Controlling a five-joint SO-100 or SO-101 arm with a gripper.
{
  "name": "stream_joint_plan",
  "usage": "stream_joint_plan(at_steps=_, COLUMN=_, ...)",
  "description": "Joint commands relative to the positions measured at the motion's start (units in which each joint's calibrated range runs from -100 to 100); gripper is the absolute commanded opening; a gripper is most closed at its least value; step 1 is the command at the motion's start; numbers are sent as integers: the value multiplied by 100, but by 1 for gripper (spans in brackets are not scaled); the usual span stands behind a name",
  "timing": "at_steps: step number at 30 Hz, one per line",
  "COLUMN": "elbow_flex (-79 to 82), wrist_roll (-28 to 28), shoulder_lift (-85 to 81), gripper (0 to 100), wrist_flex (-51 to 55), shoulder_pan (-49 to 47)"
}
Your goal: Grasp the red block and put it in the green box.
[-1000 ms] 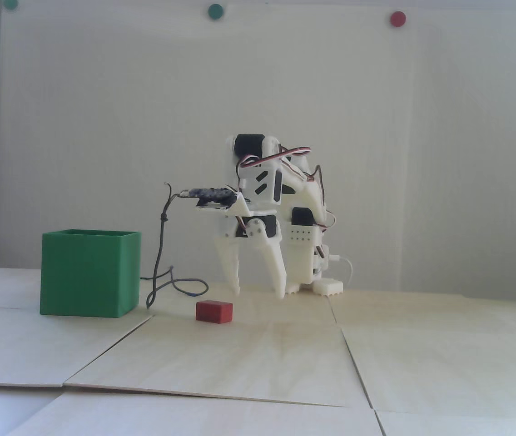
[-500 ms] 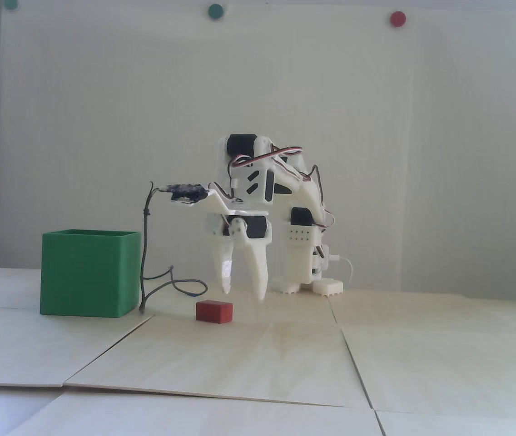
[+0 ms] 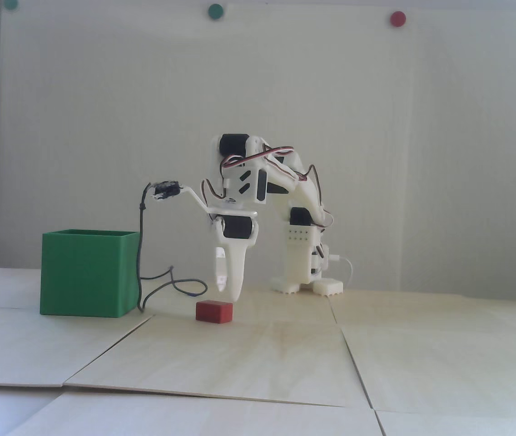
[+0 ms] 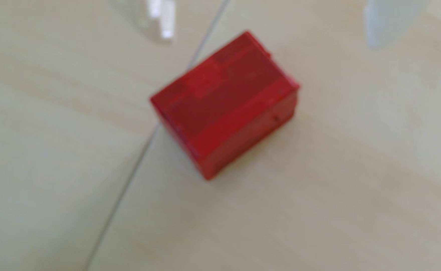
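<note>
The red block (image 3: 214,311) lies on the pale wooden table, to the right of the green box (image 3: 89,274) in the fixed view. My white gripper (image 3: 227,294) points straight down just above and behind the block, its tips a little above the block's top. In the wrist view the block (image 4: 224,104) fills the middle, lying across a seam between boards. The gripper (image 4: 271,39) is open and empty: its two white fingertips (image 4: 166,23) show far apart at the top edge, with the block's far corner between and below them. The green box is out of the wrist view.
A dark cable (image 3: 142,254) hangs from the wrist camera (image 3: 166,190) beside the box's right wall and loops on the table. The arm's base (image 3: 305,272) stands behind the block. Seams run between the table boards (image 3: 349,354).
</note>
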Motion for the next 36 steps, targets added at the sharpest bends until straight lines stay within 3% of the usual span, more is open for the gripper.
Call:
stream_joint_plan(at_steps=1, elbow_flex=-368, wrist_roll=-832, shoulder_lift=-112, gripper=26, wrist_flex=-97, shoulder_pan=43)
stream_joint_plan(at_steps=5, elbow_flex=-359, wrist_roll=-1097, shoulder_lift=-104, gripper=26, wrist_flex=-47, shoulder_pan=75)
stream_joint_plan(at_steps=20, elbow_flex=-368, wrist_roll=-1108, shoulder_lift=440, gripper=26, wrist_flex=-72, shoulder_pan=-230)
stream_joint_plan(at_steps=26, elbow_flex=-368, wrist_roll=-1103, shoulder_lift=488, gripper=17, wrist_flex=-38, shoulder_pan=-488)
stream_joint_plan(at_steps=36, elbow_flex=-368, wrist_roll=-1082, shoulder_lift=456, gripper=17, wrist_flex=-114, shoulder_pan=-480)
